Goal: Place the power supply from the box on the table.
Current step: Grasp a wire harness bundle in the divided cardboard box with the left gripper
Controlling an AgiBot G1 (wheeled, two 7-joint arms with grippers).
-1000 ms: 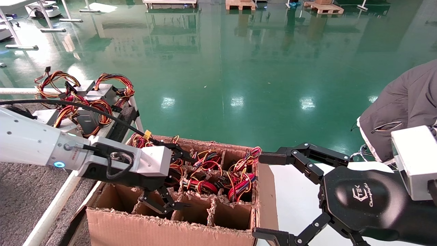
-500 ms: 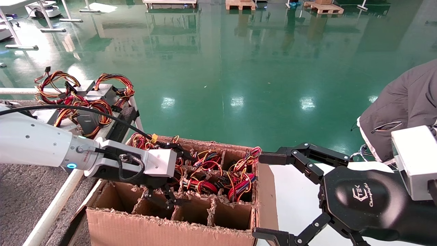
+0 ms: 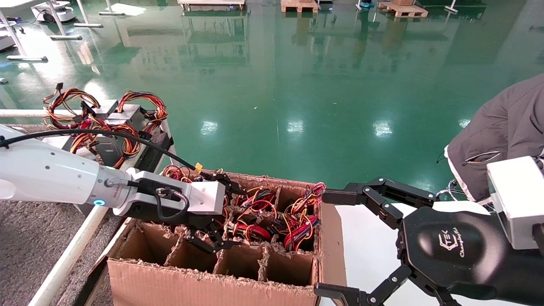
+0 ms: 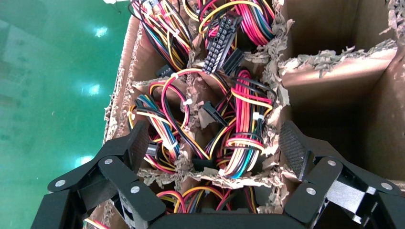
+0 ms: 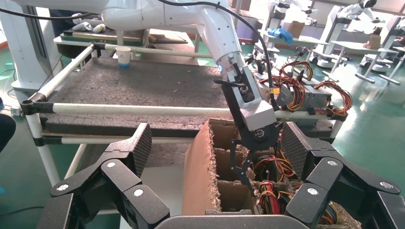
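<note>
- Over the middle cells of the box [image 3: 204, 280], the left gripper [image 3: 211, 240] hangs just above the ragged dividers with its jaws spread and nothing between them, pointing down toward the wire-filled row.
- In those cells only looped wire bundles [image 4: 241, 129] show, red, yellow, orange and black; the grey body of any power supply in the carton is hidden beneath them, so the target sits low in a cell under its own cabling.
- To do this step well, the descent should probably centre on a single cell, one finger on each side of the unit and not astride a divider [image 4: 224, 179], which would block the close.
- A grip on loose wires alone looks risky: neighbouring bundles are tangled and could drag along or snag on the torn cardboard.
- On the table [image 3: 29, 242], at the robot's left past the white rail [image 3: 68, 259], other power supplies [image 3: 108, 127] already lie at the far corner; bare carpet near the carton looks the easier landing spot.
- Beside the carton's right wall, the right gripper [image 3: 338, 242] is parked, jaws wide and empty.
</note>
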